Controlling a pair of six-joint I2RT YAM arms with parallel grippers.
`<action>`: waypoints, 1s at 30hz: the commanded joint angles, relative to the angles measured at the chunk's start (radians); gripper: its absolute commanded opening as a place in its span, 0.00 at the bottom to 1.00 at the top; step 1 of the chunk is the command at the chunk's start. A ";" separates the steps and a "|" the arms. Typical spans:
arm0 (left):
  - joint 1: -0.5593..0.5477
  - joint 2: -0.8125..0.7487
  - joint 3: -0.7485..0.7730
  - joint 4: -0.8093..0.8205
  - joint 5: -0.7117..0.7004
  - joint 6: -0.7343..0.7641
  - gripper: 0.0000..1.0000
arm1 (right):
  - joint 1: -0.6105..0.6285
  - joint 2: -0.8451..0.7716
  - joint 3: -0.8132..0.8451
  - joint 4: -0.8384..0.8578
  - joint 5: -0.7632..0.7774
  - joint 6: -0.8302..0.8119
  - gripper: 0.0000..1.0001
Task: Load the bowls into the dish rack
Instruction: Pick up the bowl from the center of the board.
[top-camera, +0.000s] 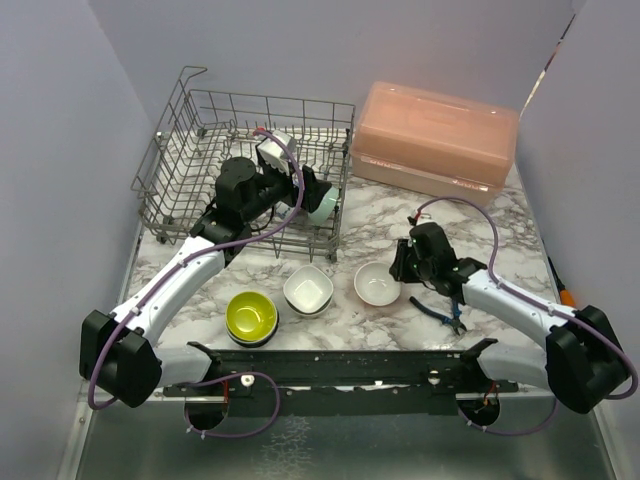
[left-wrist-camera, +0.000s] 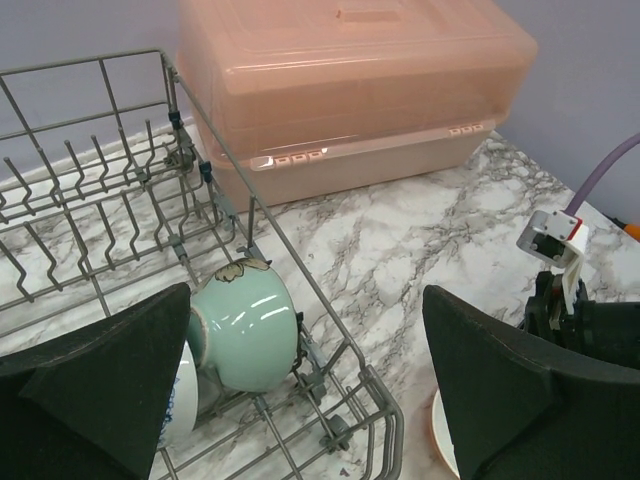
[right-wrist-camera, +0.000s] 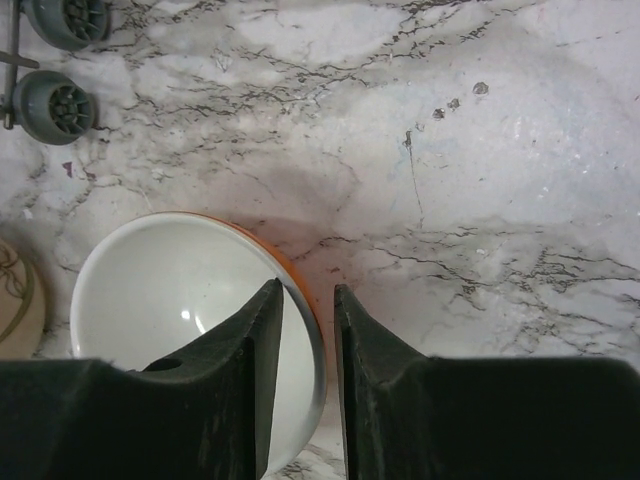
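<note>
The grey wire dish rack (top-camera: 190, 150) stands at the back left. A pale teal bowl (left-wrist-camera: 245, 335) leans on its side in the rack's near right corner, against a blue-patterned white bowl (left-wrist-camera: 178, 405). My left gripper (left-wrist-camera: 305, 300) hovers wide open over that corner with nothing in it. On the marble in front sit a lime-yellow bowl (top-camera: 251, 315) stacked on a dark one, a white bowl (top-camera: 308, 290), and a bowl (right-wrist-camera: 160, 290) that is orange outside and white inside. My right gripper (right-wrist-camera: 308, 290) straddles this bowl's right rim, one finger inside and one outside. A sliver of marble shows beside the outer finger.
A pink lidded plastic box (top-camera: 435, 140) stands at the back right, close to the rack's right wall (left-wrist-camera: 250, 215). Two rack wheels (right-wrist-camera: 55, 100) lie just beyond the orange bowl. A small dark tool (top-camera: 445, 315) rests on the marble by the right arm.
</note>
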 joint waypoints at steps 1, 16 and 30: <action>0.000 0.008 0.029 0.005 0.038 -0.008 0.99 | 0.005 0.027 0.022 -0.010 -0.008 -0.030 0.32; 0.001 0.009 0.037 -0.007 0.010 -0.024 0.99 | 0.004 0.070 0.039 0.003 -0.068 -0.065 0.00; 0.000 0.051 0.070 -0.041 0.013 -0.058 0.99 | 0.004 -0.092 0.056 0.003 -0.055 -0.075 0.00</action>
